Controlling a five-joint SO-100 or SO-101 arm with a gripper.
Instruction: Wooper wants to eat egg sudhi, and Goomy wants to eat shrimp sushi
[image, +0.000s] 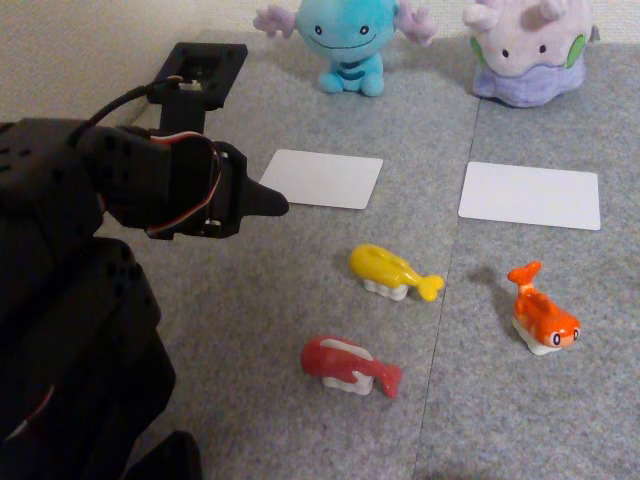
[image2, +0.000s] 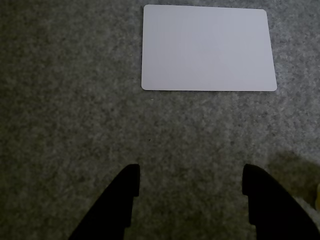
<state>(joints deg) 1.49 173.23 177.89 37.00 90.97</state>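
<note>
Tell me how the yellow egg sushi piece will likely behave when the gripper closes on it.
The egg sushi looks glossy and hard, so it will probably stay rigid but may slip between the fingers. Its rounded top narrows toward the tail, so a grip there could squirt off. It sits flat on its white base on the carpet, so tipping seems unlikely. The gripper is open.

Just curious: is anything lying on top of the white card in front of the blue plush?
No. The white card is bare; the yellow sushi lies nearer on the carpet. Its underside is hidden.
</note>
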